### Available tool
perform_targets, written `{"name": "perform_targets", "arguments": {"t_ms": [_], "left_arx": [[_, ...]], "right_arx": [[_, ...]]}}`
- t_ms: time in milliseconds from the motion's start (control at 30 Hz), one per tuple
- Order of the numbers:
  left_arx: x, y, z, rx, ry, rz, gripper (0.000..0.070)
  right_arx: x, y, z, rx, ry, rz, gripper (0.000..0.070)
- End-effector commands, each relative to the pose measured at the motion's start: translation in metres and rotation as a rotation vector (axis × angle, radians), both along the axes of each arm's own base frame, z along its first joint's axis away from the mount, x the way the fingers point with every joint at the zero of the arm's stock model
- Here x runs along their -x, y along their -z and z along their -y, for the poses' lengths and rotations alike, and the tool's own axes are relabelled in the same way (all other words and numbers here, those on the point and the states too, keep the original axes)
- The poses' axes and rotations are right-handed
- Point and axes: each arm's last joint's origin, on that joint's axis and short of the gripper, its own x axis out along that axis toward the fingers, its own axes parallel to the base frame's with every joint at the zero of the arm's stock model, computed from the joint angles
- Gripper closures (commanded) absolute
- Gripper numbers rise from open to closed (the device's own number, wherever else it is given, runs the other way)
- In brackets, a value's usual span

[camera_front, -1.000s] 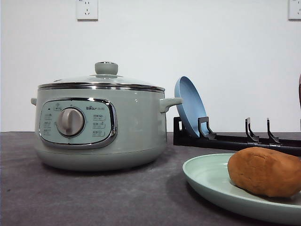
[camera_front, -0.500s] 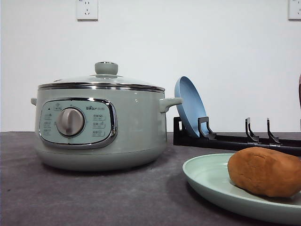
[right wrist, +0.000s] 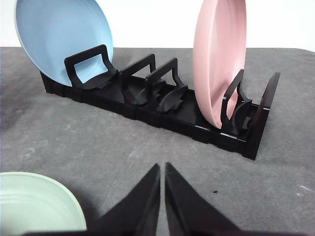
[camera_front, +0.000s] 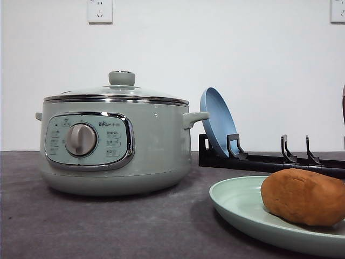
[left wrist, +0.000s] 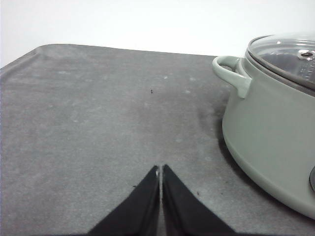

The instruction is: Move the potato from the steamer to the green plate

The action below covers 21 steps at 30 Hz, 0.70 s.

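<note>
— Any writing to read?
— Only "Bear", small and dark, on the chrome-rimmed control panel [camera_front: 89,141] of the round pale sage-green steamer pot [camera_front: 116,143], above its silver dial [camera_front: 81,140]. The button labels are too small.

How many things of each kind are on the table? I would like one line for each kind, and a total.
Plates: 3 (green plate, blue plate, pink plate)
Steamer with lid: 1
Potato: 1
Plate rack: 1
Total: 6
</note>
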Motion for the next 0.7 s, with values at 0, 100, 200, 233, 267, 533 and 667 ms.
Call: {"name": "perform_targets", "arguments": {"t_ms": [0, 100, 200, 233, 267, 533, 667], "left_arx": [[-0.0008, 0.0075, -0.0001, -0.005, 0.0, -0.026, 0.07], [-0.0008, 0.0075, -0.0001, -0.005, 0.0, -0.026, 0.07], [-0.0008, 0.0075, -0.0001, -0.006, 0.0, -0.026, 0.07], [-0.0008, 0.0075, -0.0001, -0.006, 0.0, -0.026, 0.07], [-0.0008, 0.0075, 0.0, -0.006, 0.0, -0.026, 0.07], [-0.0008, 0.0075, 0.0, -0.005, 0.0, -0.026, 0.07], [-0.0008, 0.0075, 0.0, -0.005, 0.0, -0.026, 0.07]], "right_arx": [[-0.0004, 0.0004, 0.0001, 0.005, 0.004, 0.009, 0.0696], [-0.0004, 0.0004, 0.0001, 0.004, 0.004, 0.009, 0.0696], [-0.0004, 0.0004, 0.0001, 0.004, 0.004, 0.009, 0.0696], [-0.0004, 0.0004, 0.0001, 0.005, 0.004, 0.009, 0.0696], [-0.0004, 0.0004, 0.0001, 0.005, 0.004, 0.009, 0.0696], [-0.0004, 0.0004, 0.0001, 0.005, 0.004, 0.009, 0.0696], [-0.0004, 0.0004, 0.0001, 0.004, 0.004, 0.009, 0.0696]]}}
